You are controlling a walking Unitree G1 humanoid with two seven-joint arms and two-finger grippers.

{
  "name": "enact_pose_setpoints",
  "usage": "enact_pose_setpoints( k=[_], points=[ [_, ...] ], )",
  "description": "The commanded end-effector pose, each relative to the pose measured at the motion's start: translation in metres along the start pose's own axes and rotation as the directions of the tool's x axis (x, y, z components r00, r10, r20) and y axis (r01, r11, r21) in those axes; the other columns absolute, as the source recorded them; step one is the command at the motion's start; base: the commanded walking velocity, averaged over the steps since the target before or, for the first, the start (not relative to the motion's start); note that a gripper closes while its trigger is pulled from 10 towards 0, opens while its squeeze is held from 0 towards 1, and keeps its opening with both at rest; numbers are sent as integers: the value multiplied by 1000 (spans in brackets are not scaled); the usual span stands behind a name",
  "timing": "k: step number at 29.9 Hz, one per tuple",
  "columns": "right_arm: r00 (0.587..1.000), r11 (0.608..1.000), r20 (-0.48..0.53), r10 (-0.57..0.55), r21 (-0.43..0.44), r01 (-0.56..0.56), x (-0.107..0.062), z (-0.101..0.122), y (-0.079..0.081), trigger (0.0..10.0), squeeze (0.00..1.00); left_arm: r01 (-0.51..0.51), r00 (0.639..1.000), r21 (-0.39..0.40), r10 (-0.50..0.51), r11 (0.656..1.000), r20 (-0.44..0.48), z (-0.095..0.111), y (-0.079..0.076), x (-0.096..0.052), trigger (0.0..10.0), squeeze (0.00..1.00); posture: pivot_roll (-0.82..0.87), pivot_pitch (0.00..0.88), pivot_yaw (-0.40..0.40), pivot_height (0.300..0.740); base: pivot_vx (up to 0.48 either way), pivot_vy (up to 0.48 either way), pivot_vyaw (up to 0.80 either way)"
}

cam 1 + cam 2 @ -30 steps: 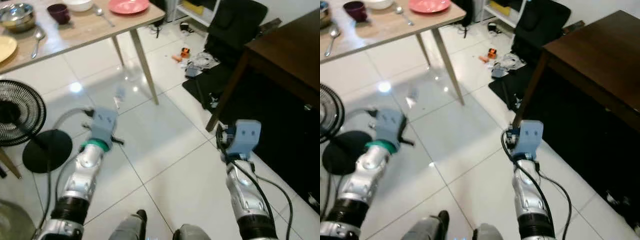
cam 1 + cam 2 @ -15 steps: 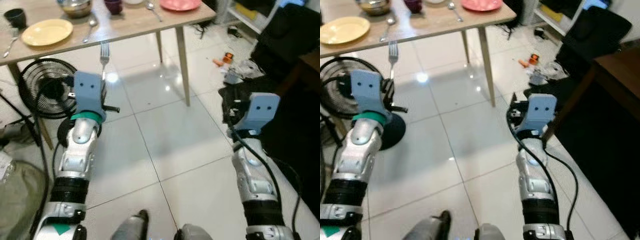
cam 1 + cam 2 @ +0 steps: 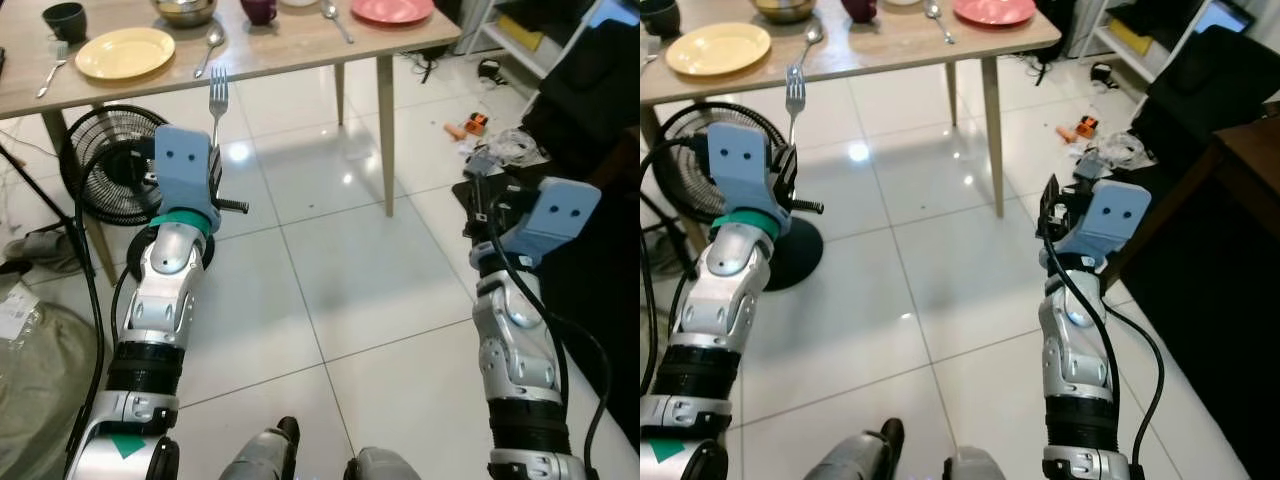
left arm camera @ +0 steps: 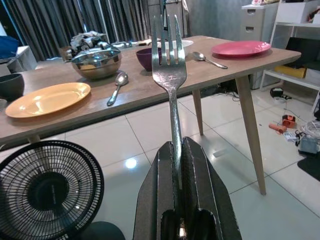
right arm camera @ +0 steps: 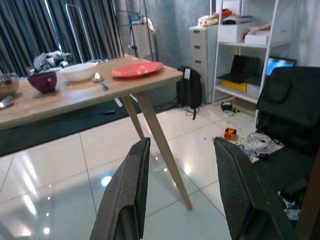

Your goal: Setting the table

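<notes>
Fork (image 4: 170, 80) clamped upright, tines up, between the closed fingers of the left gripper (image 4: 178, 165), carried at 11 o'clock, short of the wooden table (image 3: 300, 50). Right gripper (image 5: 182, 185) at 2 o'clock, fingers apart, holding nothing. Yellow plate (image 3: 125, 52) at 11 on the tabletop, spoon (image 3: 208, 45) just beside it, pink plate (image 3: 392, 10) toward 1. Likely risks: fork gripped low on its handle, so prone to pivoting or slipping; standing fan (image 3: 105, 170) beside the left arm, easily clipped on approach.
</notes>
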State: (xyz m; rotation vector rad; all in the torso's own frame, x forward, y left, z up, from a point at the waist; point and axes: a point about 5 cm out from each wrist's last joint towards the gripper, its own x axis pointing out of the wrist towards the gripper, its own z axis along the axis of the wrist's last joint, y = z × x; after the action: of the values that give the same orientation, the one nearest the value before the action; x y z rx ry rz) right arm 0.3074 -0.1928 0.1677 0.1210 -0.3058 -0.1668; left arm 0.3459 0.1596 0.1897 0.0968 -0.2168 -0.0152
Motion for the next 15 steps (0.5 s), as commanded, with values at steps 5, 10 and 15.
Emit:
enact_pose_setpoints(
  k=[5,10,15],
  points=[
    [1000,1000,-14,-9,9,9,-1,1,0,10000,0,11,1000,-17,-11,1000,2,4,-3,1,10000,0,-11,16,63,740,480,0,0],
    [1000,1000,-17,-6,9,6,0,2,0,10000,0,18,1000,-18,-18,1000,5,6,-3,2,10000,0,-11,16,63,740,480,0,0],
    [1000,1000,-19,-6,10,6,-1,2,0,10000,0,25,1000,-10,-25,1000,6,7,-4,3,10000,0,-11,16,63,740,480,0,0]
  ],
)
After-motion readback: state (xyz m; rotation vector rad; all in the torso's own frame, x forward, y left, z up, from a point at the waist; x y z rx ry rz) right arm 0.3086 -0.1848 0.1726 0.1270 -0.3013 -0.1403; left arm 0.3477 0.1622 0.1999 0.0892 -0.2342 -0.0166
